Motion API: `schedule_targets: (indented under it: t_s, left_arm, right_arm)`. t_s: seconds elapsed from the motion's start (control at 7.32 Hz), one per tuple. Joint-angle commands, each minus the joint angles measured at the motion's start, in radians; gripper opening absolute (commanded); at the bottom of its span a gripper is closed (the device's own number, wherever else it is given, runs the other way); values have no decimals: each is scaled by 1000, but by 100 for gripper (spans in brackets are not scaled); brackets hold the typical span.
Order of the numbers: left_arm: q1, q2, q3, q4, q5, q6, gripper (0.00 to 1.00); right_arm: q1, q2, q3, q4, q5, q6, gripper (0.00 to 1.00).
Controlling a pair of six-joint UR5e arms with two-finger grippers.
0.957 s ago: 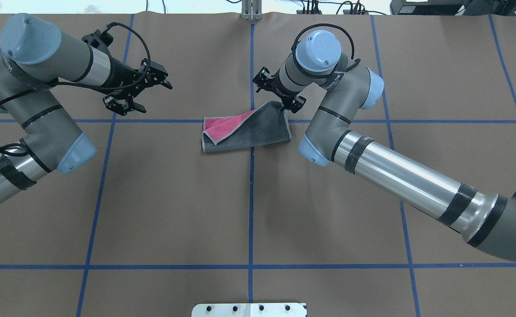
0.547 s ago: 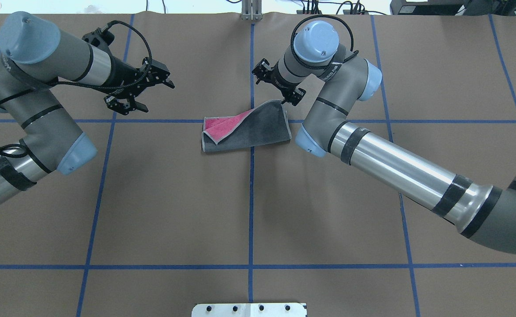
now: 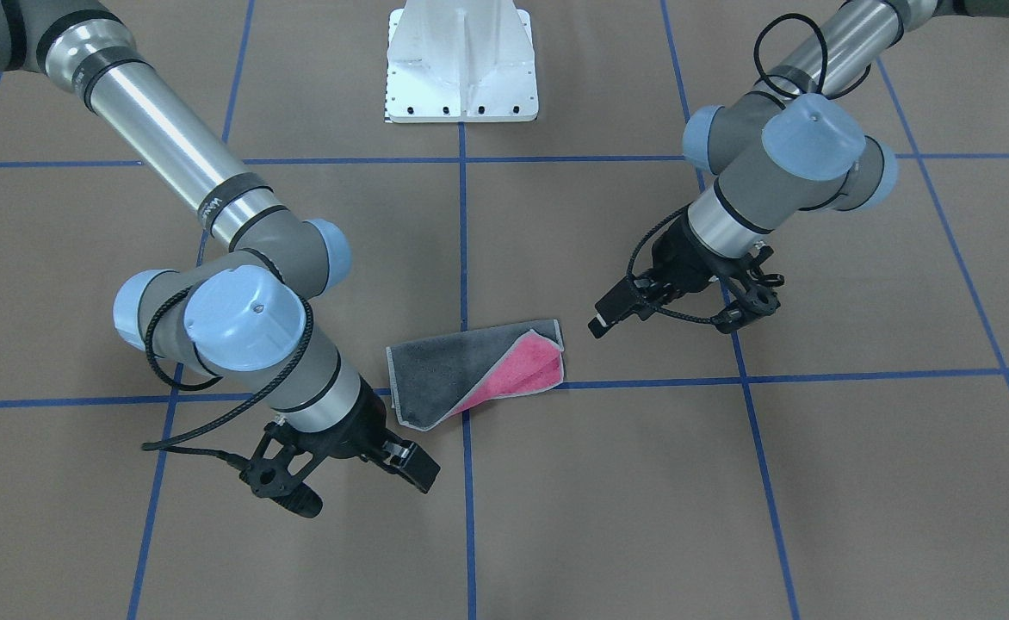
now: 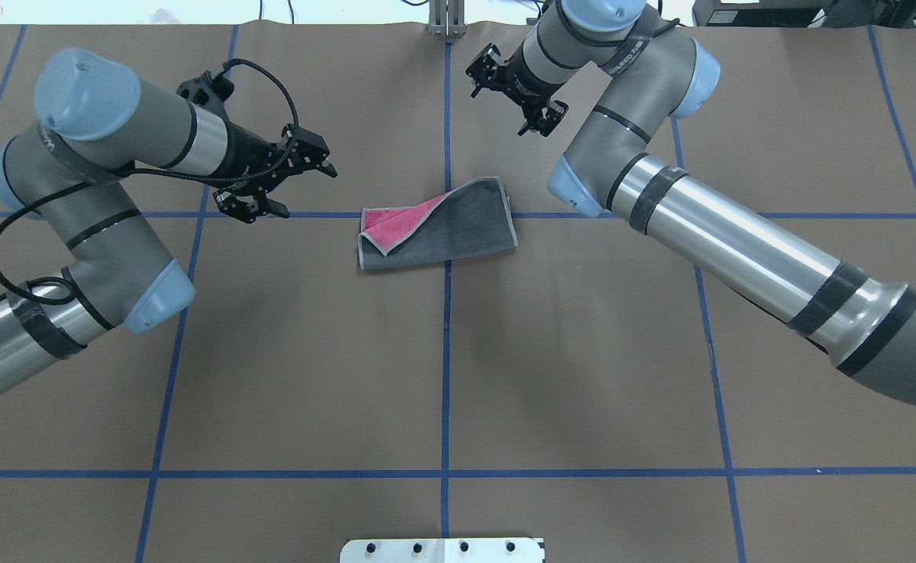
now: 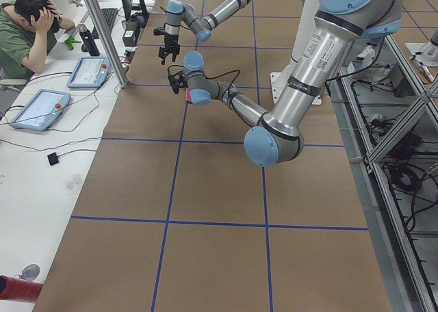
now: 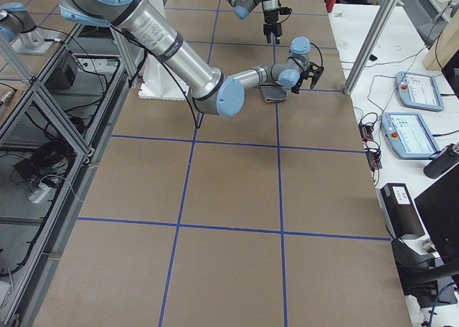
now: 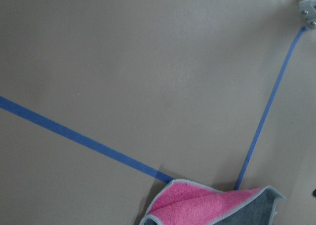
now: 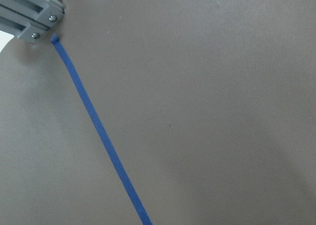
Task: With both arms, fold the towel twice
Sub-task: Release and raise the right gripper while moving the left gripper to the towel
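Observation:
The towel [image 4: 458, 227] lies folded on the brown table near the centre, dark grey face up, with a pink triangle showing at its left end. It also shows in the front-facing view [image 3: 457, 370] and at the bottom of the left wrist view [image 7: 212, 207]. My left gripper [image 4: 302, 190] is open and empty, a little to the left of the towel and apart from it; it also shows in the front-facing view [image 3: 664, 327]. My right gripper [image 4: 497, 112] is open and empty, beyond the towel's far right corner and raised off it; it also shows in the front-facing view [image 3: 362, 492].
The white pedestal base [image 3: 461, 60] stands at the robot's side of the table. A metal post [image 4: 446, 19] is at the far edge. Blue tape lines [image 4: 446, 352] grid the table. An operator [image 5: 27, 31] and tablets [image 5: 37, 109] are beyond the far edge.
My right gripper has left the towel's far right corner and pulled away toward the far edge. The corner now lies flat. My left gripper has moved right, closer to the towel.

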Motion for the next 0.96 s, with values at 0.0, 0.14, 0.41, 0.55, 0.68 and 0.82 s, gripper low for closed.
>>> schedule_targets:
  t_s: [0.0,0.14,0.41,0.55,0.68,0.82]
  left_arm:
    - [83,-17,2,-22,88,-10,100]
    - [138,-46,8,-40,160,-42,100]
    - [171,-77,62,-52,212,-41,100]
    - [171,-108,141,-109,225,-36,100]
    - [171,-108,190,-165,254,-30,100]
    - [167,-108,200,-171,255,-28,100]
  right_arm:
    - [55,-6,10,-1,67,-33,98]
    - [56,-6,11,-1,67,-33,98]
    - [59,-11,20,-2,69,-36,99]
    - [59,-23,40,-2,69,-38,99]
    - [59,-34,54,-2,69,-38,99]
    - [59,-37,54,-2,69,-39,99]
